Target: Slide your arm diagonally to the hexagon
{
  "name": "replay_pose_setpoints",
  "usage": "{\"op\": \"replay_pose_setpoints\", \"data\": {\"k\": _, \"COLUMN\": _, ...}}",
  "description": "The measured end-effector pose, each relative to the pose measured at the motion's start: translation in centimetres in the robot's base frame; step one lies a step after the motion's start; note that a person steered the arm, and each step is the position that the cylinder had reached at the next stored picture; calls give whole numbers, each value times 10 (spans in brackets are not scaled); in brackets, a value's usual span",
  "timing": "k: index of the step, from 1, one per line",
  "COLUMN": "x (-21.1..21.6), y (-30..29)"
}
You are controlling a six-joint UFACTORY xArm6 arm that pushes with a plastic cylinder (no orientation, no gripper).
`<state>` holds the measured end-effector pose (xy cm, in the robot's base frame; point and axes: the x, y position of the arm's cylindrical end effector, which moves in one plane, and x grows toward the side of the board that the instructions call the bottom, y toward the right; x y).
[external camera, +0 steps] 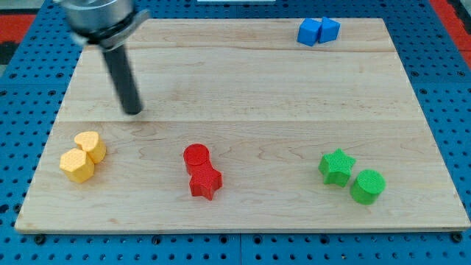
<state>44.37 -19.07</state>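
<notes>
the yellow hexagon [76,165] sits near the view's bottom-left corner of the wooden surface [243,81], touching a second yellow block [90,146] just above and to its right, whose shape i judge to be a heart, though the view is too small to be sure. my tip [133,112] rests on the surface above and to the right of that pair, apart from both. there is no claw on this arm, only the rod, so nothing opens or closes.

the risk lies in the path: a straight diagonal down-left from my tip meets the second yellow block first, so i could shove that block into the hexagon and push both toward the surface's left edge. overshoot would do the same.

the hexagon lies flat, a face turned up, with no real long axis; it looks about as wide as deep, and i cannot tell which way its corners point.

the red, green and blue pairs lie well apart.
</notes>
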Motion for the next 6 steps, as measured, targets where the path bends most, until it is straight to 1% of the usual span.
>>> {"op": "replay_pose_setpoints", "data": {"k": 1, "x": 40, "y": -73}}
{"op": "replay_pose_setpoints", "data": {"k": 2, "x": 34, "y": -114}}
{"op": "replay_pose_setpoints", "data": {"k": 3, "x": 34, "y": -114}}
{"op": "replay_pose_setpoints", "data": {"k": 4, "x": 92, "y": -114}}
{"op": "replay_pose_setpoints", "data": {"k": 5, "x": 173, "y": -114}}
{"op": "replay_pose_setpoints", "data": {"k": 6, "x": 162, "y": -74}}
